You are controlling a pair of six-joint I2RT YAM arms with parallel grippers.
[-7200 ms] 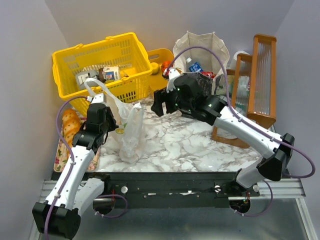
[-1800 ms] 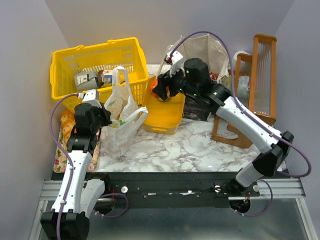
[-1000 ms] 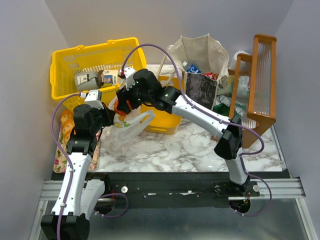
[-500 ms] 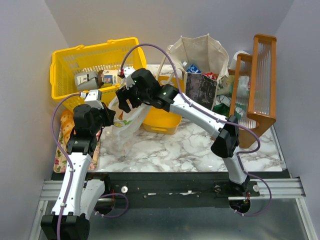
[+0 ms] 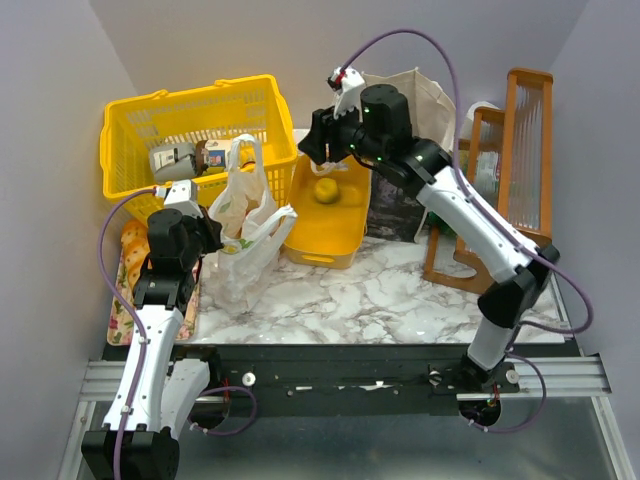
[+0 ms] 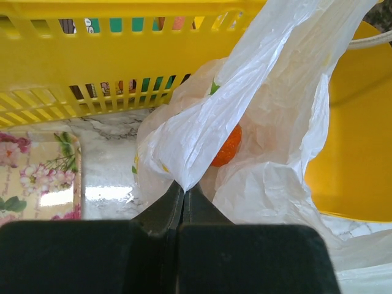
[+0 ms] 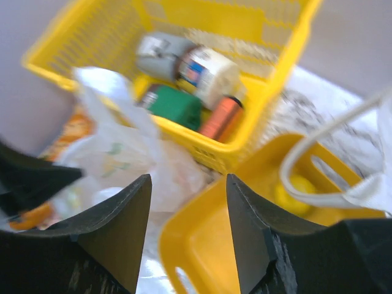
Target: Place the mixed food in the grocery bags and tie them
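Observation:
The thin white plastic bag stands on the marble left of centre. My left gripper is shut on its rim, holding the mouth up. An orange lies inside the bag. My right gripper hovers open and empty above the small yellow bin, where a yellow fruit rests. The beige canvas tote stands behind the right arm, partly hidden by it; its white handle loops over the bin.
A large yellow basket with grey and white cartons sits at the back left. Bread loaves lie on a floral tray at the left edge. A wooden rack stands at the right.
A second ago my right gripper held an orange over the plastic bag. It let the orange go there, then swung back right and up over the small yellow bin, empty.

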